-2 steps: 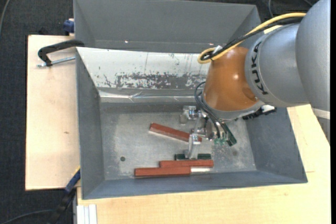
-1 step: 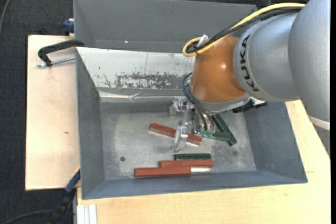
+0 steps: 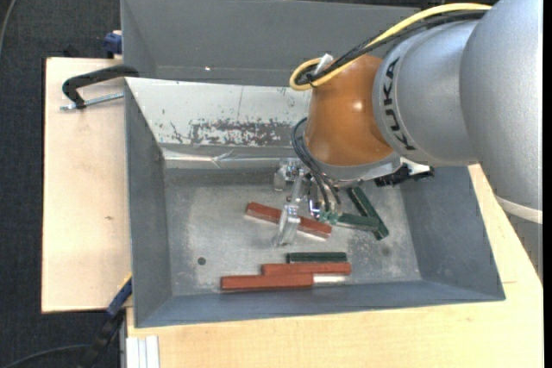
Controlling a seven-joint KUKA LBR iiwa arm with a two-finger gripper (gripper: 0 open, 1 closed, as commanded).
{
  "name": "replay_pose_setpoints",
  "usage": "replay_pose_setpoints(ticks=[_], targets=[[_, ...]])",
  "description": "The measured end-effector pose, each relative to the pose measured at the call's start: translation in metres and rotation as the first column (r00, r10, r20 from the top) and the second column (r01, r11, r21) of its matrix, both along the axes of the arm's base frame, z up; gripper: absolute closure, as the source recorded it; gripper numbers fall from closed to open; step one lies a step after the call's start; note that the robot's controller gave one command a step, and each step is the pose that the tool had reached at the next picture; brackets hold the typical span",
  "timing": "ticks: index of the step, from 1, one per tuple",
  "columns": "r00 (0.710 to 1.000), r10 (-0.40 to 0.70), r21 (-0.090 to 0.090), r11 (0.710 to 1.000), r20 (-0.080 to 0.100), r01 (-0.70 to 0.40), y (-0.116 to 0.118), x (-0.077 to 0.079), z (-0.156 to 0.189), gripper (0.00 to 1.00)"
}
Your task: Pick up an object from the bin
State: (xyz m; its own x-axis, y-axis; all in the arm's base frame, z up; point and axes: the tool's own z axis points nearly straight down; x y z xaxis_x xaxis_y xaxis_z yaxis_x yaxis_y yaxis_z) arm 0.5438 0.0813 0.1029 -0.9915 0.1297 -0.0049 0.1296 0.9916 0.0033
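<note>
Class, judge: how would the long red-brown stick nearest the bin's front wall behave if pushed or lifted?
The red-brown stick looks straight and flat, so probably stiff and likelier to slide than roll. Being long and thin, it may pivot if pushed near one end.

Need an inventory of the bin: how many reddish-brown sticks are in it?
3. The tilted stick lies mid-floor under the gripper; the long stick lies at the front of the bin; the shorter stick lies just behind it. The arm may hide others.
</note>
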Motion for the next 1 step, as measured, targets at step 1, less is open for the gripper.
replay_pose_setpoints(ticks=[1], targets=[[1.0,-0.027,-0.001,1.0,-0.007,0.027,-0.0061,0.0079,-0.0343,0.0]])
